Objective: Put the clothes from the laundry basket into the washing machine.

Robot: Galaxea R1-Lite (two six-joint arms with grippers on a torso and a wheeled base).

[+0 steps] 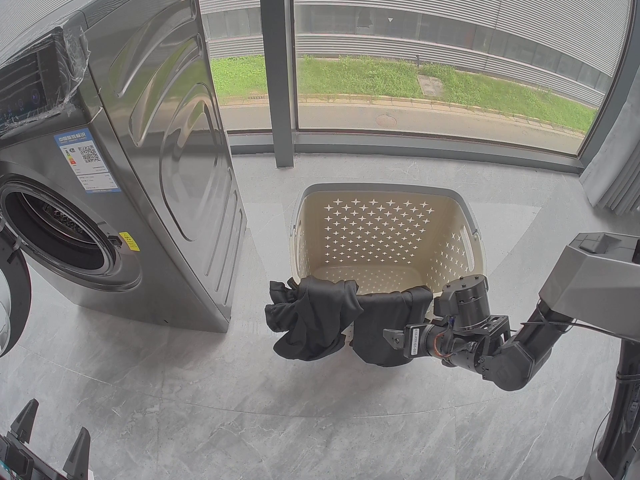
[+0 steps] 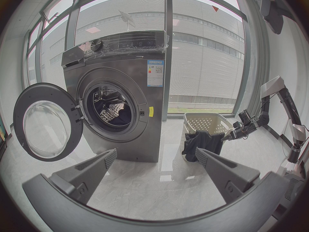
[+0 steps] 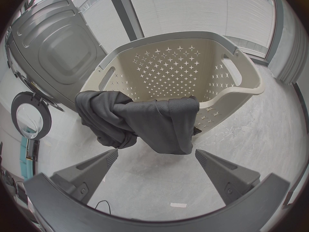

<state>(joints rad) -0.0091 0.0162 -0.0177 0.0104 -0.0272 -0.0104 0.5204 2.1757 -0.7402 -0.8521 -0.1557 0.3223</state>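
Observation:
A cream laundry basket (image 1: 467, 225) stands on the floor to the right of the washing machine (image 1: 167, 168). A dark garment (image 1: 313, 318) hangs bunched over the basket's near rim. My right gripper (image 1: 392, 338) is open, level with the garment's right part, its fingers close to the cloth. In the right wrist view that gripper (image 3: 155, 152) has nothing between its fingers, and the garment (image 3: 154, 120) hangs just beyond them across the basket (image 3: 244, 81). My left gripper (image 1: 57, 421) is open and low at the near left. The machine's door (image 2: 45, 123) is swung open, with dark clothing (image 2: 120, 115) in the drum.
A window wall with a grey pillar (image 1: 277, 68) runs behind the basket. A curtain (image 1: 617, 161) hangs at the far right. Bare grey floor (image 1: 267, 408) lies between me, the machine and the basket. The round door (image 1: 10, 301) juts out at the left edge.

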